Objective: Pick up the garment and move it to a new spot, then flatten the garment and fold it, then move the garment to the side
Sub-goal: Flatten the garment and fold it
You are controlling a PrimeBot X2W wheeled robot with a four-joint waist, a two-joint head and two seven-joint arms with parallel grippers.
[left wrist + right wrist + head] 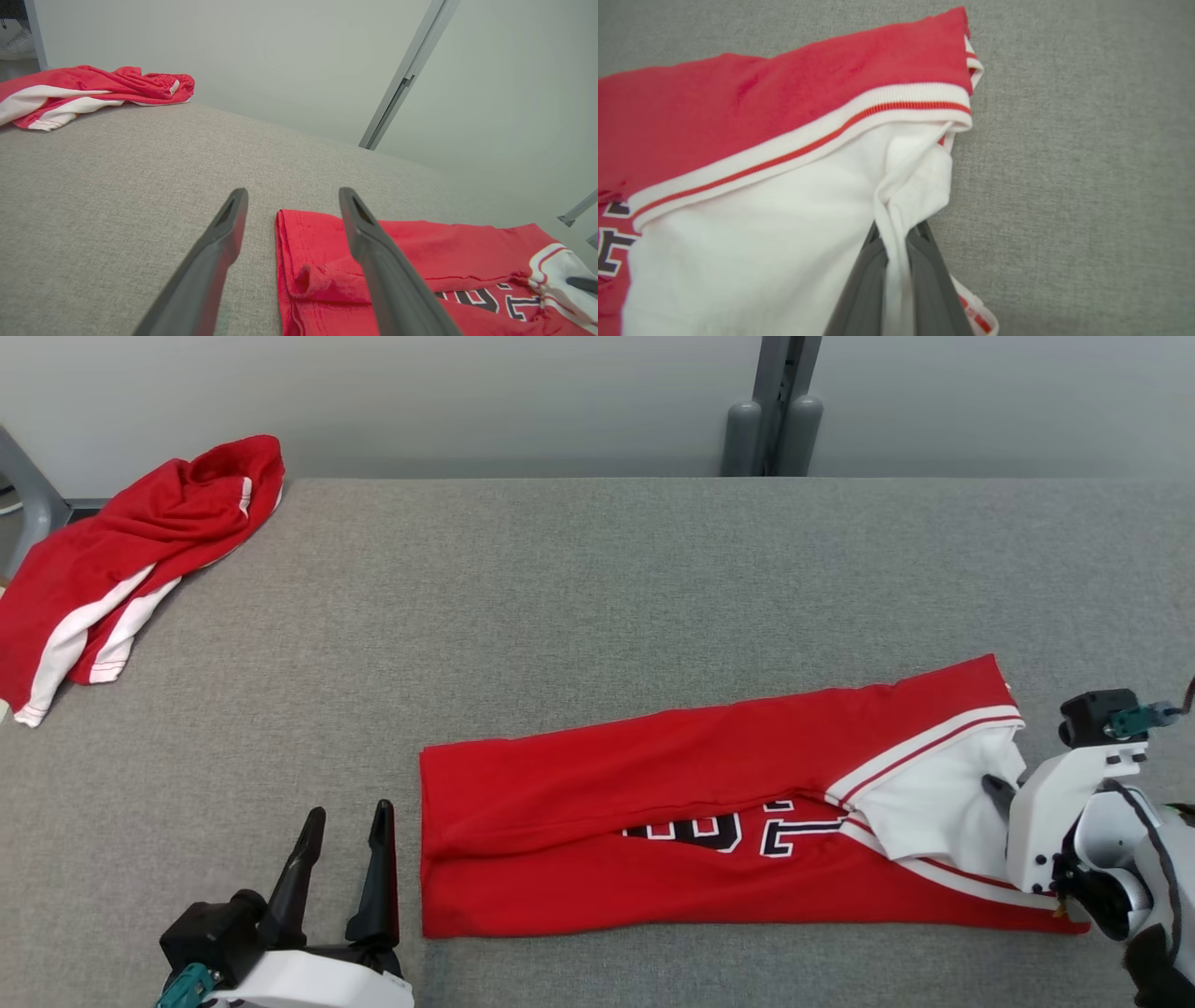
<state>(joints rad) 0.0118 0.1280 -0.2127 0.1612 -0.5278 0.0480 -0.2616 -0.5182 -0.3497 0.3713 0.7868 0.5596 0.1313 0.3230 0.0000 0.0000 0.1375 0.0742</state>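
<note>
Right claw (997, 791), head view: clamped on white sleeve cloth at right end of long folded red jersey with white trim and dark lettering (635, 784). Jersey lies flat on near right of grey fabric-covered counter (560, 597). Left claw (349, 808) spread wide, empty, just left of jersey's left edge. Crumpled red-and-white garment (121, 551) at far left corner.
Left wrist view: spread claw straddles jersey's left edge.
Right wrist view: claw pinches thin white fold of sleeve.
</note>
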